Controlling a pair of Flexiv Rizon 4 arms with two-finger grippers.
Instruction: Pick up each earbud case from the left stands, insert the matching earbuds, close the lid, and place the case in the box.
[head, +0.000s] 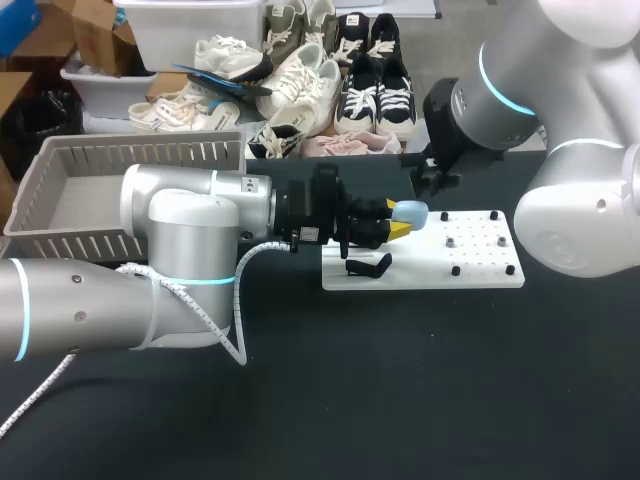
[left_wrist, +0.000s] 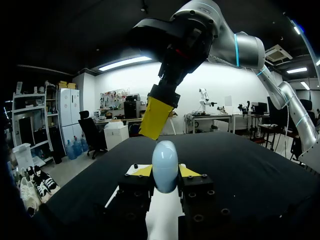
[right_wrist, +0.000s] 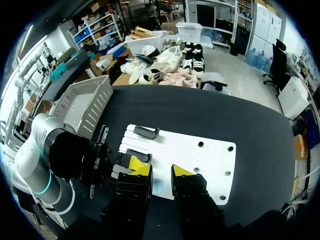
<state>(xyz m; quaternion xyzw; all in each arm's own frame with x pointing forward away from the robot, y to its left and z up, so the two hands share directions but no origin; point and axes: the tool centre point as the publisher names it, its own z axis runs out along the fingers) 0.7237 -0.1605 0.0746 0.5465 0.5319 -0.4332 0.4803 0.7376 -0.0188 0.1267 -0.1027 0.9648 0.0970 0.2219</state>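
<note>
A pale blue earbud case (head: 411, 212) (left_wrist: 165, 165) is held lying on its side over the white board (head: 480, 268), with my left gripper (head: 398, 226) (left_wrist: 165, 171) shut on its sides. My right gripper (right_wrist: 161, 170) hangs tilted above the case with its fingers (left_wrist: 156, 117) slightly apart; I see nothing between them, and the case (right_wrist: 160, 186) shows through the gap. I can see two black stands (right_wrist: 146, 132) (right_wrist: 139, 155) at the board's left end, one of them (head: 370, 267) just under the left gripper. Neither stand carries a case.
A grey slatted box (head: 70, 160) (right_wrist: 82, 102) stands at the table's far left, behind my left arm. Several small black pegs (head: 455, 270) dot the right half of the board. Black tabletop (head: 420, 380) spreads in front of the board.
</note>
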